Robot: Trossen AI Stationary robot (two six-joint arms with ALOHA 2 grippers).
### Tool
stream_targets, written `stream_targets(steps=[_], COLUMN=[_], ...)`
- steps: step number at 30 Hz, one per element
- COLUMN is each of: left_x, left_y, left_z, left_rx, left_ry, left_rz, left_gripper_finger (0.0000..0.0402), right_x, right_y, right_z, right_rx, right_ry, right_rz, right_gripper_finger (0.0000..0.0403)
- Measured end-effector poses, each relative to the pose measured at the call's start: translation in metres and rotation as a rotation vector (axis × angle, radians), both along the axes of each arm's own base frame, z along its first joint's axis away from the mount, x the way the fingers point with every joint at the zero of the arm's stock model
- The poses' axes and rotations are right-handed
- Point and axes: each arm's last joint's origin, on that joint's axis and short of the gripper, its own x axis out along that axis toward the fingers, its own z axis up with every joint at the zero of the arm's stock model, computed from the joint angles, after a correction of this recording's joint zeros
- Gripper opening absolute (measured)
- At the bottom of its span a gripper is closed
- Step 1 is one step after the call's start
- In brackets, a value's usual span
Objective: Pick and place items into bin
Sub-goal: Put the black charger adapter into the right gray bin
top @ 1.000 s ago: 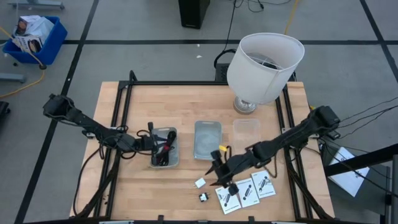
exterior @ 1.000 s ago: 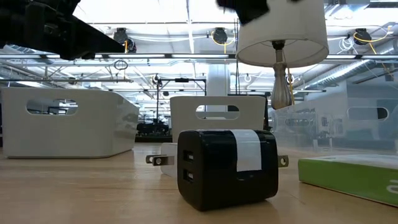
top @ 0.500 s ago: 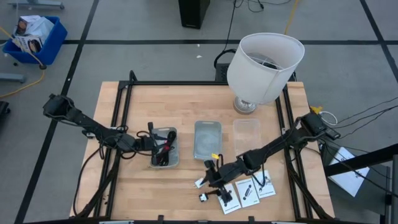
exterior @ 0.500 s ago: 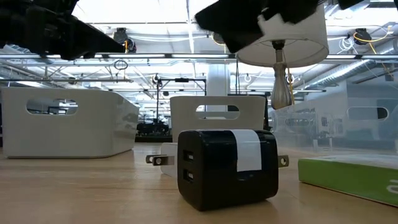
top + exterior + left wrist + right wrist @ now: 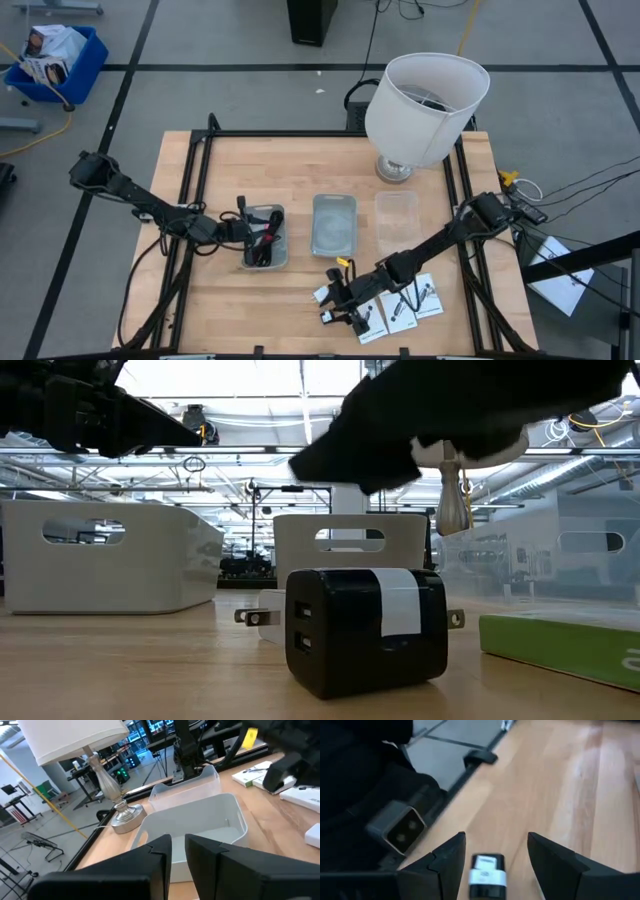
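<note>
My right gripper (image 5: 337, 303) hangs open over the table's near edge. Its fingers stand on either side of the tiny black block (image 5: 488, 876), above it and apart from it. In the low view that block (image 5: 365, 630), with a white label, rests flat on the wood, and the tiny white block (image 5: 262, 617) lies just behind it. Three white cards (image 5: 398, 308) lie flat to the right of the blocks. A tangle of black and red cable (image 5: 262, 240) lies in the left bin (image 5: 283, 262). My left gripper (image 5: 243, 228) waits at that bin's left rim, narrowly open on nothing.
A grey bin (image 5: 334, 224) and a clear bin (image 5: 396, 212) stand mid-table. The big white lampshade (image 5: 426, 105) on its metal base stands at the far right. Black frame rails run along the table's sides. Bare wood lies at the near left.
My right gripper has moved toward the table's near left and down, from beside the grey bin to above the black block, staying open. In the low view it has come down into the picture. The blocks, cards and left arm have kept still.
</note>
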Motion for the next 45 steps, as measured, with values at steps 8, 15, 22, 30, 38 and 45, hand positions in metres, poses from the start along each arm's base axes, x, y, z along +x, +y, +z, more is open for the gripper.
stream_targets(steps=[8,15,22,30,38,45], left_x=[0.000,0.000,0.000,0.000,0.000,0.000], left_y=[0.000,0.000,0.000,0.000,0.000,0.000], left_z=[0.000,0.000,0.000,0.000,-0.001,-0.002], left_rx=[0.001,0.003,-0.016,-0.014,-0.017,-0.012], left_ry=[0.001,0.000,-0.002,-0.002,0.002,0.013], left_rz=[0.000,0.001,0.003,0.002,0.003,0.003], left_gripper_finger=[0.0063,0.0063,0.0063,0.0063,0.0063,0.0063], right_x=[0.005,-0.007,-0.005,-0.005,-0.003,-0.001], right_y=[0.010,0.021,0.020,0.020,0.021,0.022], right_z=[-0.008,-0.015,-0.013,-0.013,-0.033,-0.034], right_rx=[-0.013,-0.118,-0.176,-0.175,-0.187,-0.170], right_ry=[0.056,0.130,0.073,0.075,0.099,0.083], right_rz=[0.008,-0.015,-0.052,-0.050,-0.044,-0.035], right_gripper_finger=[0.0204,0.0203,0.0204,0.0203,0.0203,0.0196])
